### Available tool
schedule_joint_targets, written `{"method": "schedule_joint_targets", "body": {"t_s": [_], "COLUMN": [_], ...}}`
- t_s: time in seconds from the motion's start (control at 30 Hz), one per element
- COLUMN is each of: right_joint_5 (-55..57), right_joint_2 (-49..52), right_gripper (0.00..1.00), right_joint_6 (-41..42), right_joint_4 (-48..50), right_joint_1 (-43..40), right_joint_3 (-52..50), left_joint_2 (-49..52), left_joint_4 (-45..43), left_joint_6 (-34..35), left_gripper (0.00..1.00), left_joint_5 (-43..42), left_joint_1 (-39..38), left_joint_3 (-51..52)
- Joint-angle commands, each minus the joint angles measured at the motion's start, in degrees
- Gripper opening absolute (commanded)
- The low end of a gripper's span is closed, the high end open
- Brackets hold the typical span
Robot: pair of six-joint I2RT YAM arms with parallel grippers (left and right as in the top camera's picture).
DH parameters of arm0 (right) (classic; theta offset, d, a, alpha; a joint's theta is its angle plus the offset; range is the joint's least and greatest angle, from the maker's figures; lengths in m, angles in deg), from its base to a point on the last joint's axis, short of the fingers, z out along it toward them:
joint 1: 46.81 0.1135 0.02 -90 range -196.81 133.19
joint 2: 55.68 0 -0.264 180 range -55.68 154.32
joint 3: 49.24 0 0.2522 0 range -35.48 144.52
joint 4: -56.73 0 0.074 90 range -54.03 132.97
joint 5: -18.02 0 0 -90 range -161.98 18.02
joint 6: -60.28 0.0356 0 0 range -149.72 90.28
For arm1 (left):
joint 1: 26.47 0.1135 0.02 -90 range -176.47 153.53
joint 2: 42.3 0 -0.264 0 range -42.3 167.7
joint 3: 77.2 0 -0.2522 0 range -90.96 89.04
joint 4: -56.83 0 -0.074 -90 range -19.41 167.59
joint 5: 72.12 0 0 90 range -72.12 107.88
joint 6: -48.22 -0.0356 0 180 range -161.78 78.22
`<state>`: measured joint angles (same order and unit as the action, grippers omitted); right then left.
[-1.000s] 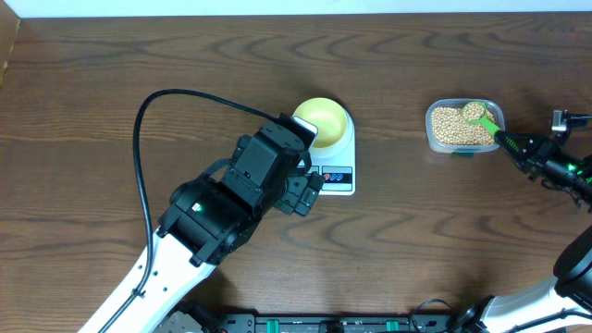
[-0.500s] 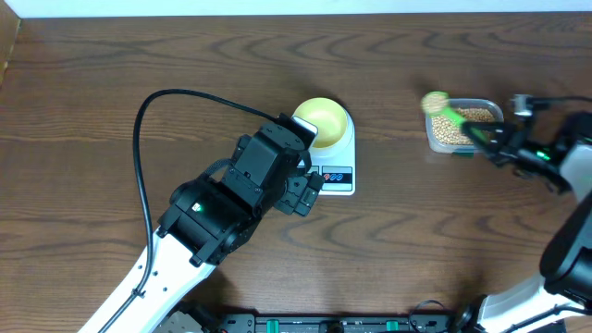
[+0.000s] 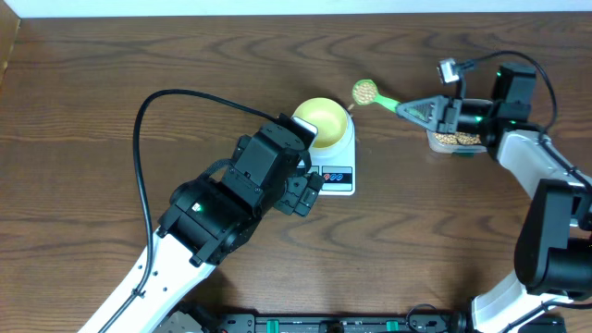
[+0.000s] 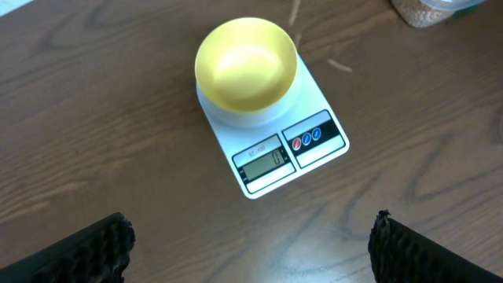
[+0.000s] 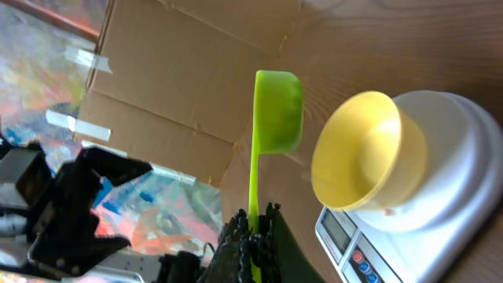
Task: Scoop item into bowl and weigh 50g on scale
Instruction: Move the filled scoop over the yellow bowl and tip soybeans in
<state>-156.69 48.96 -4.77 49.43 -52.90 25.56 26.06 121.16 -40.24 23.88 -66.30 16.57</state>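
The pale yellow-green bowl (image 3: pixel 324 118) stands empty on the white scale (image 3: pixel 338 171); both show in the left wrist view, bowl (image 4: pixel 245 63) and scale (image 4: pixel 310 110), and in the right wrist view, bowl (image 5: pixel 368 149) and scale (image 5: pixel 456 157). My right gripper (image 3: pixel 421 110) is shut on the handle of a green scoop (image 3: pixel 365 92) filled with beans, held just right of the bowl's rim; the scoop (image 5: pixel 277 110) also shows in the right wrist view. My left gripper (image 3: pixel 310 190) is open and empty, hovering in front of the scale. The clear container of beans (image 3: pixel 453 137) sits under my right arm.
A black cable (image 3: pixel 153 102) loops over the table left of the scale. A cardboard wall (image 5: pixel 173 86) stands behind the table in the right wrist view. The container's corner (image 4: pixel 428 9) shows at the top right of the left wrist view.
My right gripper has lifted the bean-filled scoop out of the container and carried it left to the bowl's edge. The left arm has not moved.
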Motion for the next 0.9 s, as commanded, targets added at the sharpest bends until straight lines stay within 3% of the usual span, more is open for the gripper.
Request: {"method": "schedule_joint_targets", "body": {"t_s": [0.0,0.3,0.7,0.87], "right_joint_5": [3.1,7.3,18.6,21.3], "right_joint_2": [0.5,0.5,0.5,0.5], "right_gripper": [0.01,0.01,0.01,0.02], "right_joint_6": [12.7,12.4,7.0,2.8], "right_joint_4": [4.1,4.0,3.7,-0.9], "right_joint_1": [3.0,7.1,13.7,14.4], "right_joint_3": [0.3,0.3,0.3,0.3], "left_joint_2": [-0.3,-0.3,-0.3,-0.3], "left_joint_4": [0.1,0.9,0.9,0.9], "left_joint_6": [0.4,0.4,0.4,0.4], "left_gripper": [0.98,0.98,0.98,0.98], "left_joint_5": [0.7,0.7,0.7,0.7], "left_joint_1": [0.3,0.3,0.3,0.3], "left_joint_3": [-0.4,-0.4,-0.4,-0.4]}}
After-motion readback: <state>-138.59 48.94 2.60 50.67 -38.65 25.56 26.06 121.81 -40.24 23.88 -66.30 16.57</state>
